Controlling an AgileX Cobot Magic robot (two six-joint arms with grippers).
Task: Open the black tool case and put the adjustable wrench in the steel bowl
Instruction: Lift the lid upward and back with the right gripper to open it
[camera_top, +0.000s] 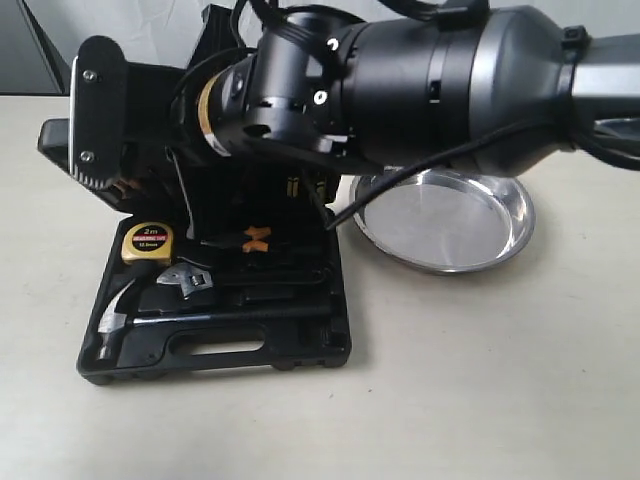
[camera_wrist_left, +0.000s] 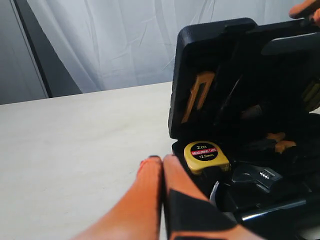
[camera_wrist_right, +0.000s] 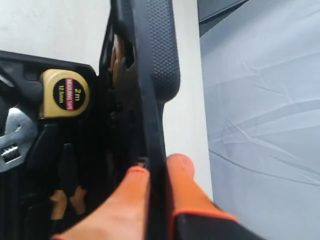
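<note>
**A:** Start at the left. What is the left gripper doing?

**B:** The left gripper (camera_wrist_left: 161, 160) is held well away from the black tool case (camera_top: 330, 345). Its orange fingers (camera_wrist_left: 145, 190) are pressed together with nothing between them. The tips do not touch the case corner. I judge it idle, parked away from the tools.

**A:** And the case itself?

**B:** It lies open at the lower left of the exterior frame, with its lid (camera_wrist_left: 220, 45) upright at the back. The yellow tape measure (camera_top: 147, 241) sits at the tray's upper left and the claw hammer (camera_top: 113, 322) lies along the front. Between them is the adjustable wrench (camera_top: 185, 281), in its moulded slot with the silvery head showing. The orange-handled pliers (camera_top: 250, 238) lie further right.

**A:** Why is the lid standing up?

**B:** The right gripper (camera_wrist_right: 157, 167) reaches across from the right and pinches the lid's wall, one finger inside and one outside. The jaws are spread only as far as the wall is thick. I would say this grip keeps the lid from dropping shut, so the wrench can be reached.

**A:** Where is the bowl?

**B:** The steel bowl (camera_top: 445, 225) rests empty on the table (camera_top: 500, 400), centre right, just beside the case, so the carry should be short. The wrench is not yet lifted.
</note>
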